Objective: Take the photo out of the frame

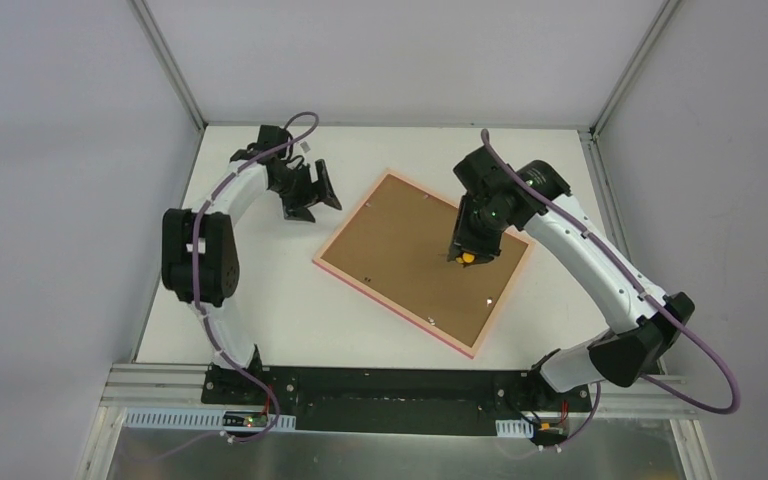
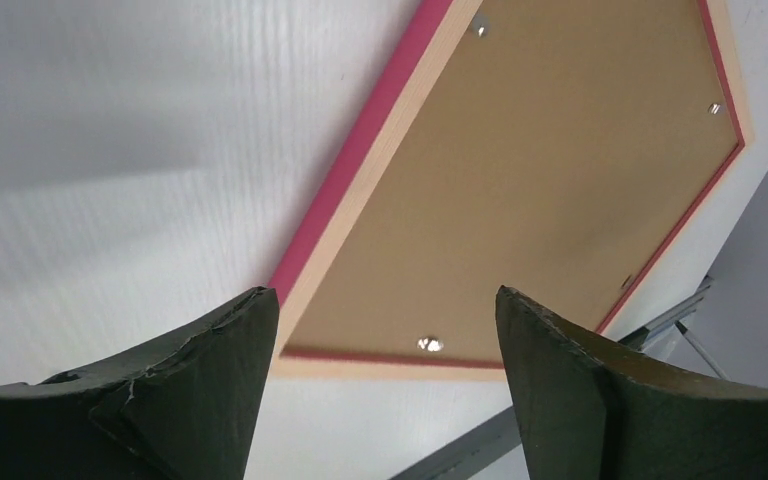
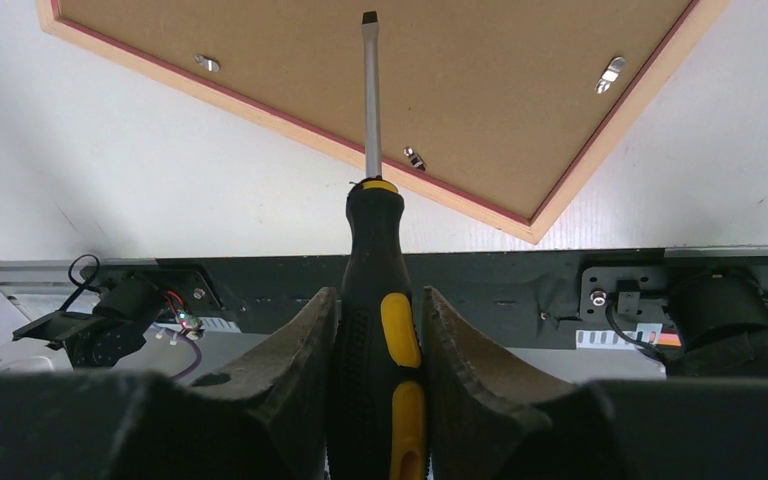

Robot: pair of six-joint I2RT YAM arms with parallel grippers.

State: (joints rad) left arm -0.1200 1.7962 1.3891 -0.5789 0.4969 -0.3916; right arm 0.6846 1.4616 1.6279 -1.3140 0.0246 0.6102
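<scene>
Screwdriver [image 3: 376, 300] tip over the frame [image 3: 260, 112] back, clear only from right wrist

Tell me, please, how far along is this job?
Done: the frame lies face down and the right gripper grips a screwdriver. In hand: its tip is over the brown back. To do: the back, with metal tabs, is not yet out; the photo is hidden. The left gripper is open, empty.

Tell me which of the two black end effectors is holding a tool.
The right end effector, shut on a black-and-yellow flat-blade screwdriver over the pink rectangular frame's brown back; the left end effector is open and empty.
</scene>
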